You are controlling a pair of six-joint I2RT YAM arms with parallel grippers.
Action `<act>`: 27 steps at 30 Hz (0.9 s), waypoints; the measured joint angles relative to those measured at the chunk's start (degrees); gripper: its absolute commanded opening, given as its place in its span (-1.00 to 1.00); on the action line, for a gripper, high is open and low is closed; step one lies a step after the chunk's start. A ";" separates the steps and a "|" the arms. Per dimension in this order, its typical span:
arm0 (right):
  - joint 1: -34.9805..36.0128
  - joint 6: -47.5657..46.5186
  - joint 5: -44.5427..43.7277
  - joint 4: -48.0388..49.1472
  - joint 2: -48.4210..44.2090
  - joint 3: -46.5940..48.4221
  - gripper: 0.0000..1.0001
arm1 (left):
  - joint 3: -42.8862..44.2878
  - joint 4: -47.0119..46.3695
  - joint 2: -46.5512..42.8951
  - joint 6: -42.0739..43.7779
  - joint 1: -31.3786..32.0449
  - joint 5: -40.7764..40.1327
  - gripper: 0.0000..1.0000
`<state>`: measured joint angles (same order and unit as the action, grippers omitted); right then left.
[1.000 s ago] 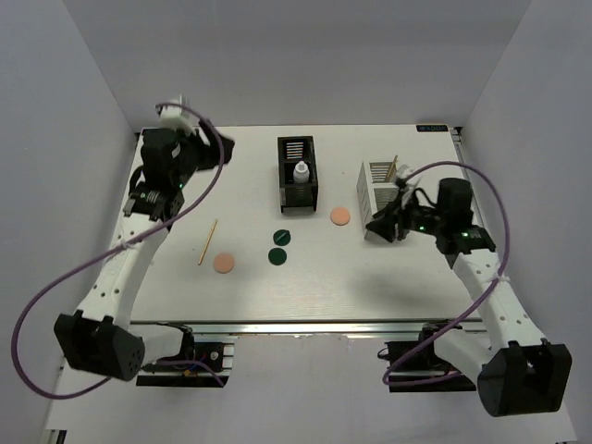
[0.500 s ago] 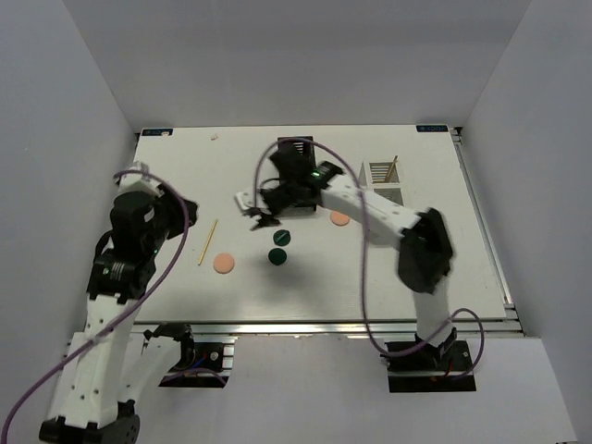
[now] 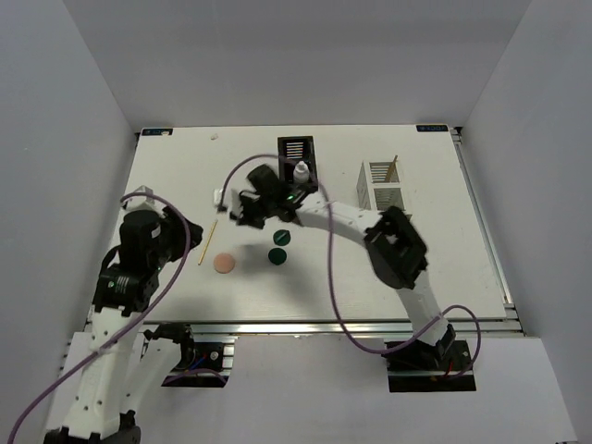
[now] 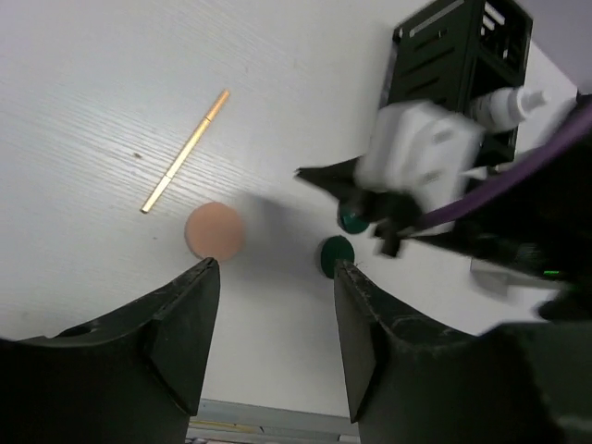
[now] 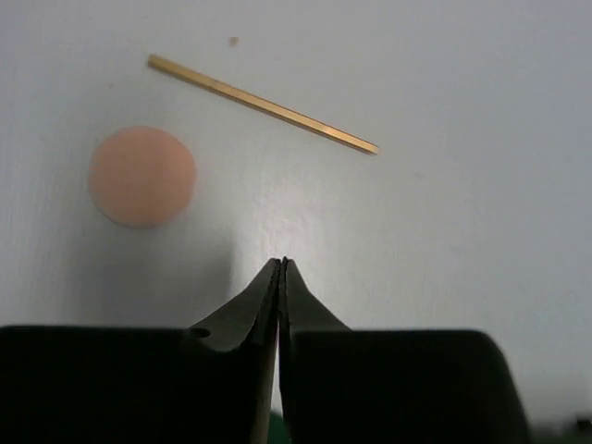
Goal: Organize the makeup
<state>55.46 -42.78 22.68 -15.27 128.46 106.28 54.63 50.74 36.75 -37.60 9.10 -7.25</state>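
Peach-coloured, one puff point(image 3: 224, 264) lay on the counter point(image 3: 444, 268) near a tan stick point(image 3: 207, 242) and two dark green discs point(image 3: 281, 238), the right gripper point(image 5: 280, 264) hanging above them, jaws pressed together on nothing. The right arm reached across before the black organizer point(image 3: 296, 153) holding the white bottle point(image 3: 302, 171), half hiding one disc from the left gripper point(image 4: 275, 268), which hovered with jaws apart.
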 measured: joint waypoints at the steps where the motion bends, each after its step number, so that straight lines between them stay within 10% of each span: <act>1: -1.51 4.13 -0.48 2.08 -3.45 -3.72 -0.39 | -1.11 -1.27 1.11 0.57 0.00 1.64 0.20; 3: -5.46 10.10 -0.81 7.96 -12.26 -11.87 0.73 | -3.37 -4.31 4.72 2.01 0.00 5.62 0.15; 8: -16.31 16.65 -2.95 21.33 -37.53 -26.91 0.78 | -8.70 -13.27 18.69 7.48 -0.44 12.61 0.30; 11: -19.93 20.00 -2.08 24.44 -46.51 -28.28 0.29 | -9.92 -17.07 26.93 11.98 -1.09 13.27 0.33; 13: -22.73 22.36 1.01 24.79 -51.01 -30.27 -0.96 | -9.77 -19.56 31.71 14.93 -1.25 12.57 0.32; 27: -40.24 29.92 12.04 14.56 -62.49 -42.47 -0.96 | 1.79 -28.68 56.81 30.80 -1.49 4.04 -0.04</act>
<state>15.22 -12.86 34.72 -0.71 65.98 63.81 56.42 22.06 93.56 -6.81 7.62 -3.20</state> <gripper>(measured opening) 0.021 0.491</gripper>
